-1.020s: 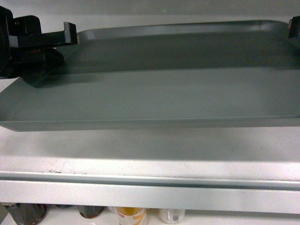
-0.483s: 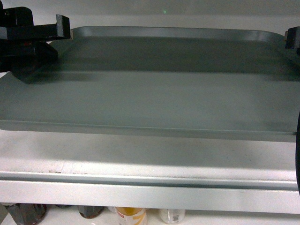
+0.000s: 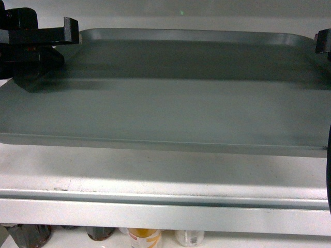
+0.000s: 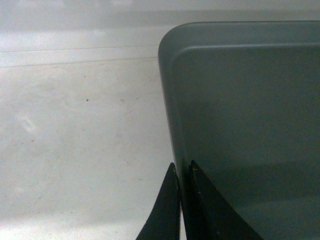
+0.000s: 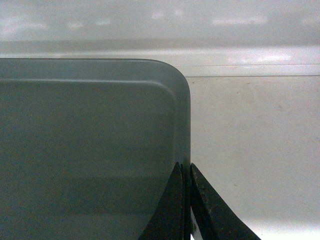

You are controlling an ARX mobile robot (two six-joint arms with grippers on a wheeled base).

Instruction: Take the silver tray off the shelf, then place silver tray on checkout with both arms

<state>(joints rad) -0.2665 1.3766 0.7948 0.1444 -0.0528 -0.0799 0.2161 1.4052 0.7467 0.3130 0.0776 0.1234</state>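
Observation:
The silver tray point(image 3: 176, 108) fills most of the head view, held a little above the white shelf point(image 3: 155, 173), its shadow on the board below. My left gripper point(image 3: 68, 32) is shut on the tray's left rim near the far corner. In the left wrist view the rim point(image 4: 170, 115) runs down between the two black fingertips of that gripper point(image 4: 183, 172). My right gripper point(image 3: 324, 41) is shut on the right rim, and the right wrist view shows this rim point(image 5: 184, 125) pinched between its jaws point(image 5: 185, 169). The checkout is out of view.
The shelf's silvery front lip point(image 3: 155, 214) runs across the bottom of the head view. Several bottle tops point(image 3: 145, 237) stand on the level below it. A white back wall point(image 3: 181, 10) rises just behind the tray.
The tray has tipped down a little on the right, its near edge now lower there in the head view. The left gripper has shifted slightly up and the right one down with it. Little has changed in the last half second.

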